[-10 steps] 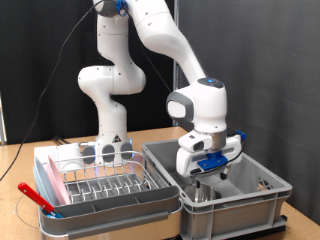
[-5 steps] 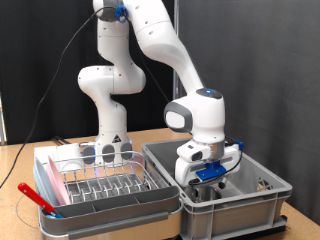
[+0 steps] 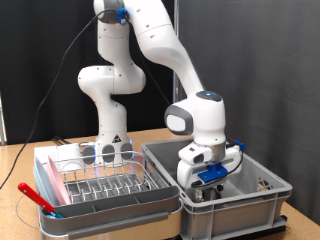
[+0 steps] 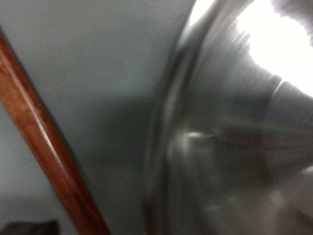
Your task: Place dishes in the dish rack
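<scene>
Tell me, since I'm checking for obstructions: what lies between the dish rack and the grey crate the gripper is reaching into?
Nothing, in the exterior view: the dish rack sits directly beside the grey crate, walls adjacent. The gripper is lowered inside the crate.

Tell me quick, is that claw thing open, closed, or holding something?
Gripper: down inside the grey crate, right at a shiny steel bowl; open, holding nothing.
</scene>
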Tool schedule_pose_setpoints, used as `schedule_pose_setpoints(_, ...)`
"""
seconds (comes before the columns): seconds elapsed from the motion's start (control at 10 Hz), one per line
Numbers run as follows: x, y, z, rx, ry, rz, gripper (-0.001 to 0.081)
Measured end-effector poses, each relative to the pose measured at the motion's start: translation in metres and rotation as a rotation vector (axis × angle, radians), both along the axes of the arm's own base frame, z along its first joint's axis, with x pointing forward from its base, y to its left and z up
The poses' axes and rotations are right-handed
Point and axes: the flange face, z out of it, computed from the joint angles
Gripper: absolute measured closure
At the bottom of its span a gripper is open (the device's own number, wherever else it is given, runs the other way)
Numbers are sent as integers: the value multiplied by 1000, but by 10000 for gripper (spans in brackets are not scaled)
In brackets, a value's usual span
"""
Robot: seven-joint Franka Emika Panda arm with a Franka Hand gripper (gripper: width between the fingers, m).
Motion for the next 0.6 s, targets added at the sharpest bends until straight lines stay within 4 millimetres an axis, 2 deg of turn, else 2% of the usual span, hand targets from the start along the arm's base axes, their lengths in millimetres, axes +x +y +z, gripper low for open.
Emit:
schedule_pose_setpoints(0.1,0,1,0,1,0,1,270)
schedule_pose_setpoints(0.2,-1,1,0,3,1,-2,405)
schedule_pose_setpoints(0.3,-1,1,0,5,4,-8,405)
schedule_pose_setpoints(0.4,-1,0,-1,6,7,-13,588)
schedule_pose_setpoints(0.5,-1,-2,-1,8,10,-21,726)
schedule_pose_setpoints(0.6,0,-4,0,15,11,-30,726)
